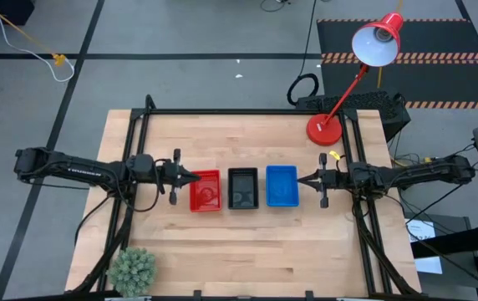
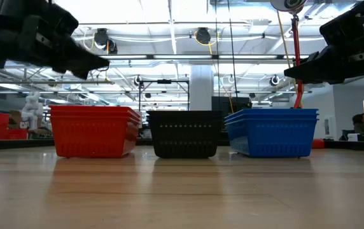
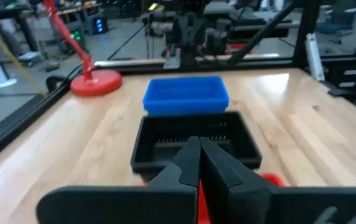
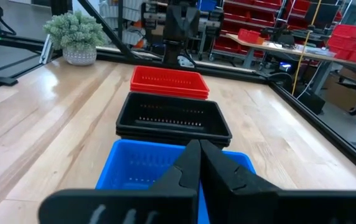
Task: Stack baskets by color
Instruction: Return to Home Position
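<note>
- Three stacks of shallow rectangular baskets in perforated plastic stand in a row across the middle of the wooden bench [image 1: 247, 251]: red stack [image 1: 205, 191] nearest the left edge, black stack [image 1: 242, 188] central, blue stack [image 1: 281, 186] nearest the right edge.
- Left gripper [image 1: 193, 178]: fingers pressed together, empty, raised over the red stack's outer rim.
- Right gripper [image 1: 302, 181]: fingers pressed together, empty, raised just beside the blue stack's outer rim.
- The row's long axis runs from gripper to gripper, with the stacks lying inward of both. Withdrawal therefore probably goes outward, away from the rims.
</note>
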Motion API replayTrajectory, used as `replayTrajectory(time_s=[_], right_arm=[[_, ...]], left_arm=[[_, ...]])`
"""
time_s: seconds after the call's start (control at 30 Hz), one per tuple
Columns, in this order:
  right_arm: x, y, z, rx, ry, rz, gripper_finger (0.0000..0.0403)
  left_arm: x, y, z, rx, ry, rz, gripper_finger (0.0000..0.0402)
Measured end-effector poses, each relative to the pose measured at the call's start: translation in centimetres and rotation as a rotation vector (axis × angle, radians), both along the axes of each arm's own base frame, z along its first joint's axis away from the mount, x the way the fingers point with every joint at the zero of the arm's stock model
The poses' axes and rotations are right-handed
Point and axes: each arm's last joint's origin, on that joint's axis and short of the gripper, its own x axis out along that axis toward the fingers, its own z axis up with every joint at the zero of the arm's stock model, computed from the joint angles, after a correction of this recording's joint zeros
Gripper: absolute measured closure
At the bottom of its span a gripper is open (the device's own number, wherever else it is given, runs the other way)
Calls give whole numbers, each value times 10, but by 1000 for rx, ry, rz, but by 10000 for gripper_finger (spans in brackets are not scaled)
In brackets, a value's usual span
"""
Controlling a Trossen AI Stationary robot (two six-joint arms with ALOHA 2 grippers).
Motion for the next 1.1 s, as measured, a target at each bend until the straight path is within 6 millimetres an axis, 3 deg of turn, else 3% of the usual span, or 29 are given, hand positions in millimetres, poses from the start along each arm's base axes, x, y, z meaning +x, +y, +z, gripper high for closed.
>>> replayTrajectory(time_s=[0.4,0.67,0.87,1.1], right_arm=[[-4,0,1,-11,-5,0,403],[-10,-1,2,-12,-17,0,403],[-16,-1,3,-18,-31,1,403],[-24,-1,7,-17,-83,2,403]], left_arm=[[-9,-14,-18,0,24,29,400],[-9,-15,-19,23,27,23,400],[-18,-14,-35,-5,10,39,400],[-19,-14,-33,-14,-4,44,399]])
